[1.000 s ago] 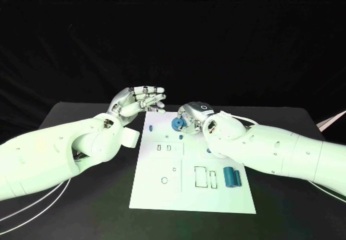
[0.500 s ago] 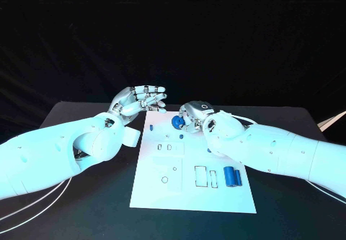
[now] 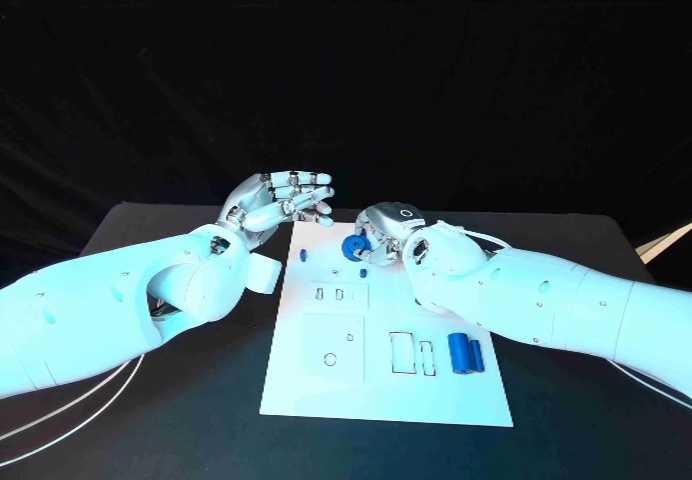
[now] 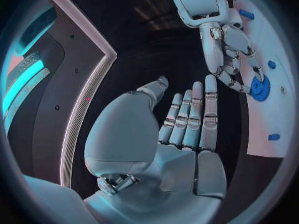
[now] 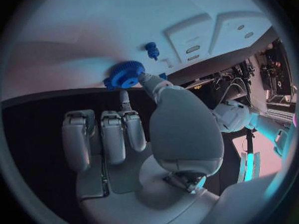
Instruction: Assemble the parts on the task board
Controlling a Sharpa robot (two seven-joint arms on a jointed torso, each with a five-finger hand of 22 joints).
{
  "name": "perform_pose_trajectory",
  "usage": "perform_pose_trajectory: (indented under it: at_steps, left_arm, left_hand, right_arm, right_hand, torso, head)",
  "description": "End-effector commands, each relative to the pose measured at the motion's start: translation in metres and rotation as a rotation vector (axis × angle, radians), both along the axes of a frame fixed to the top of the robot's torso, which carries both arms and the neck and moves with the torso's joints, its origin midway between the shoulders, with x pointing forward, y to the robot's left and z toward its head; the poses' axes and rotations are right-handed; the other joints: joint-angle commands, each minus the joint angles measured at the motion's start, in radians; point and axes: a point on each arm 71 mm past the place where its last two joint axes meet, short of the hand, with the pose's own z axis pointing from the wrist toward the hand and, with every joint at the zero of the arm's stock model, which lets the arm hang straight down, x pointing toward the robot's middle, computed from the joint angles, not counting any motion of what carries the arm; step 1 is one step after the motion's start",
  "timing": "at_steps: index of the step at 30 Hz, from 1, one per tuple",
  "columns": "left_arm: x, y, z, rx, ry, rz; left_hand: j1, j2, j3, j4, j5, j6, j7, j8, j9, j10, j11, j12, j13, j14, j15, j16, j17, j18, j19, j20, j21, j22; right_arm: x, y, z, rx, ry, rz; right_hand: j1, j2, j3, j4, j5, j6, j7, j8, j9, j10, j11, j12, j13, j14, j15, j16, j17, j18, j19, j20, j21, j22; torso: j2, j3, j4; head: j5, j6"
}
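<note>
The white task board (image 3: 382, 395) lies in the middle of the black table. My right hand (image 3: 384, 233) reaches over its far end and pinches a blue gear (image 3: 355, 247) between thumb and a fingertip, a little above the board's surface (image 5: 93, 25). The right wrist view shows the gear (image 5: 124, 74) with a small blue peg (image 5: 151, 49) just beyond it. My left hand (image 3: 280, 202) is raised off the board's far left corner, fingers partly bent and holding nothing. In the left wrist view the right hand's fingers (image 4: 231, 59) touch the gear (image 4: 259, 88).
Two blue cylinders (image 3: 463, 353) lie side by side near the board's right edge, beside rectangular slots (image 3: 402, 352). Small blue pegs (image 3: 303, 256) (image 3: 361, 272) stand on the far half. A white block (image 3: 263, 273) sits at my left wrist by the board's left edge.
</note>
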Motion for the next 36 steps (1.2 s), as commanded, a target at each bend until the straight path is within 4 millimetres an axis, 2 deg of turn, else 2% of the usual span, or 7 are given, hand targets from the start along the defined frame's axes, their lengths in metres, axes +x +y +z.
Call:
perform_pose_trajectory:
  at_steps: [1, 10, 16, 23, 30, 36]
  left_arm:
    - [0.000, -0.001, 0.001, -0.002, -0.003, -0.006]
    - [-0.001, 0.000, 0.001, -0.001, -0.002, -0.004]
    - [-0.001, 0.000, 0.001, -0.001, -0.002, -0.003]
    - [-0.001, 0.000, 0.001, 0.000, -0.003, -0.002]
    - [-0.002, 0.001, 0.001, 0.001, -0.003, 0.001]
    - [-0.002, 0.002, 0.001, 0.002, -0.003, 0.002]
  left_hand:
    - [0.001, 0.011, 0.010, -0.012, 0.022, -0.014, 0.028, 0.007, 0.018, -0.004, 0.001, -0.008, 0.005, -0.014, -0.002, 0.015, 0.018, 0.005, -0.013, -0.005, 0.016, 0.017]
    - [0.001, 0.011, 0.010, -0.012, 0.022, -0.014, 0.028, 0.007, 0.018, -0.004, 0.001, -0.008, 0.005, -0.014, -0.002, 0.015, 0.018, 0.005, -0.013, -0.005, 0.016, 0.017]
    - [0.001, 0.011, 0.010, -0.012, 0.022, -0.014, 0.028, 0.007, 0.018, -0.004, 0.001, -0.008, 0.005, -0.014, -0.002, 0.015, 0.018, 0.005, -0.013, -0.005, 0.016, 0.017]
    - [0.001, 0.011, 0.010, -0.012, 0.022, -0.014, 0.028, 0.007, 0.018, -0.004, 0.001, -0.008, 0.005, -0.014, -0.002, 0.015, 0.018, 0.005, -0.013, -0.005, 0.016, 0.017]
    - [-0.001, 0.011, 0.010, -0.012, 0.022, -0.014, 0.029, 0.007, 0.018, -0.005, 0.002, -0.008, 0.005, -0.016, -0.002, 0.017, 0.018, 0.004, -0.019, -0.004, 0.022, 0.022]
    - [-0.001, 0.011, 0.010, -0.012, 0.022, -0.014, 0.029, 0.007, 0.018, -0.005, 0.002, -0.008, 0.005, -0.016, -0.002, 0.017, 0.018, 0.004, -0.019, -0.004, 0.022, 0.022]
  right_arm:
    - [-0.001, 0.001, -0.001, -0.002, 0.011, 0.007]
    - [0.000, -0.002, -0.005, -0.020, 0.061, 0.004]
    - [0.002, -0.004, -0.007, -0.026, 0.092, -0.011]
    - [0.004, -0.007, -0.007, -0.017, 0.084, -0.030]
    - [0.004, -0.010, -0.007, -0.012, 0.080, -0.035]
    - [0.003, -0.016, -0.004, 0.013, 0.050, -0.041]
  right_hand:
    - [-0.022, 0.001, 0.012, 0.015, -0.019, -0.010, 0.003, -0.023, 0.003, 0.033, 0.010, -0.001, 0.201, 0.097, 0.006, 0.014, 0.279, -0.029, 0.082, 0.009, 0.019, 0.250]
    - [-0.053, 0.009, -0.026, 0.042, -0.021, -0.008, 0.003, -0.040, 0.005, 0.032, 0.011, -0.003, 0.200, 0.097, 0.007, 0.014, 0.279, -0.028, 0.081, 0.011, 0.017, 0.249]
    - [-0.087, 0.023, -0.056, 0.077, -0.018, -0.011, 0.003, -0.058, 0.006, 0.028, 0.011, -0.006, 0.197, 0.097, 0.008, 0.014, 0.279, -0.028, 0.080, 0.011, 0.016, 0.248]
    - [-0.087, 0.032, -0.058, 0.081, -0.009, -0.011, 0.005, -0.063, 0.007, 0.030, 0.012, -0.005, 0.199, 0.097, 0.009, 0.014, 0.279, -0.028, 0.081, 0.012, 0.017, 0.249]
    - [-0.086, 0.033, -0.058, 0.082, -0.006, -0.011, 0.005, -0.064, 0.007, 0.030, 0.012, -0.004, 0.199, 0.097, 0.009, 0.014, 0.279, -0.028, 0.081, 0.012, 0.017, 0.250]
    - [-0.080, 0.035, -0.056, 0.080, 0.009, -0.008, 0.005, -0.067, 0.008, 0.032, 0.012, -0.002, 0.201, 0.097, 0.010, 0.014, 0.279, -0.029, 0.083, 0.012, 0.019, 0.252]
  torso:
    - [0.000, 0.0003, -0.0005]
    - [0.000, 0.0010, -0.0014]
    - [0.000, 0.0017, -0.0012]
    - [0.000, 0.0011, 0.0003]
    - [0.000, 0.0012, -0.0019]
    - [0.000, 0.0015, 0.0001]
  head:
    - [0.000, 0.000]
    - [0.000, -0.002]
    - [-0.002, -0.001]
    - [-0.002, -0.001]
    - [-0.001, -0.001]
    - [-0.002, 0.000]
